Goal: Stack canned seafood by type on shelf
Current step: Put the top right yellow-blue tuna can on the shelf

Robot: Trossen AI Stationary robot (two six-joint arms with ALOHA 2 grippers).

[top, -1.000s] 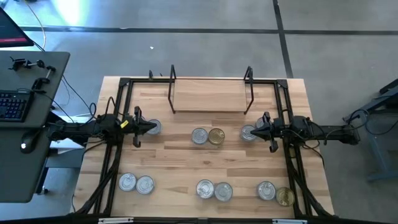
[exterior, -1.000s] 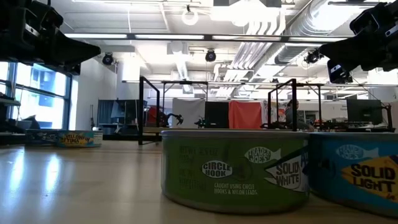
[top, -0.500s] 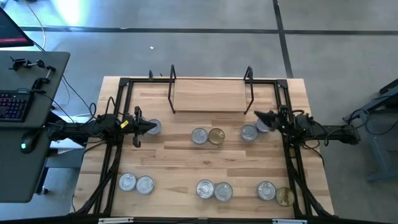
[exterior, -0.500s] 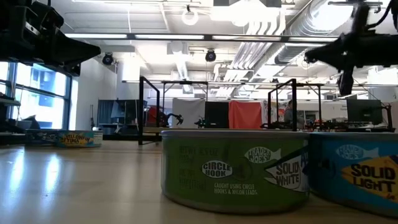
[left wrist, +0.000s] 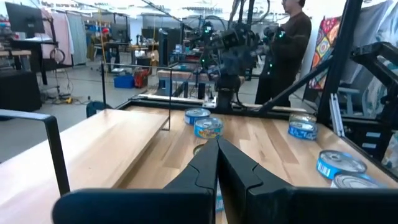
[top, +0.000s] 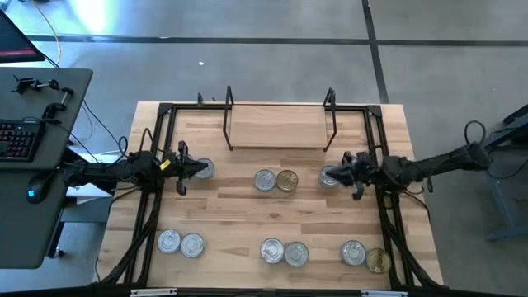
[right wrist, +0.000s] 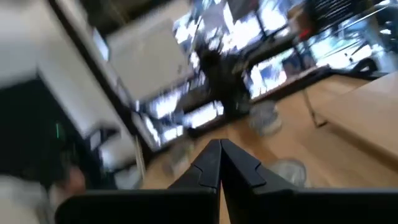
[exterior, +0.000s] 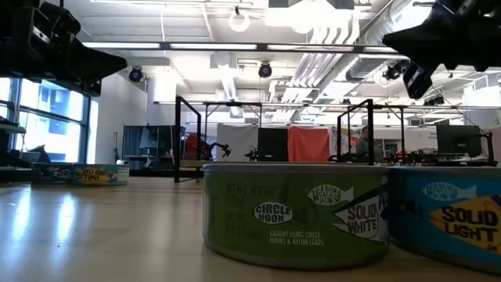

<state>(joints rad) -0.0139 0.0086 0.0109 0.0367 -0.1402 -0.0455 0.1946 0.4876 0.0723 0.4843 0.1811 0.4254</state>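
The low light-wood shelf with thin black wire uprights point(top: 279, 126) sits at the far middle of the wooden tabletop point(top: 247, 206), with nothing on it. Short round silver-lidded tins point(top: 264, 181) lie across the middle, with one gold-lidded tin point(top: 287, 181) touching a silver one; more tins point(top: 180, 242) line the near edge. The left pincer point(top: 191, 168), fingers pressed together, hovers at the left by a silver tin. The right pincer point(top: 346, 172), also pressed together, hangs beside the right-hand tin point(top: 330, 176).

Grey floor point(top: 272, 66) — side desk point(top: 41, 165)
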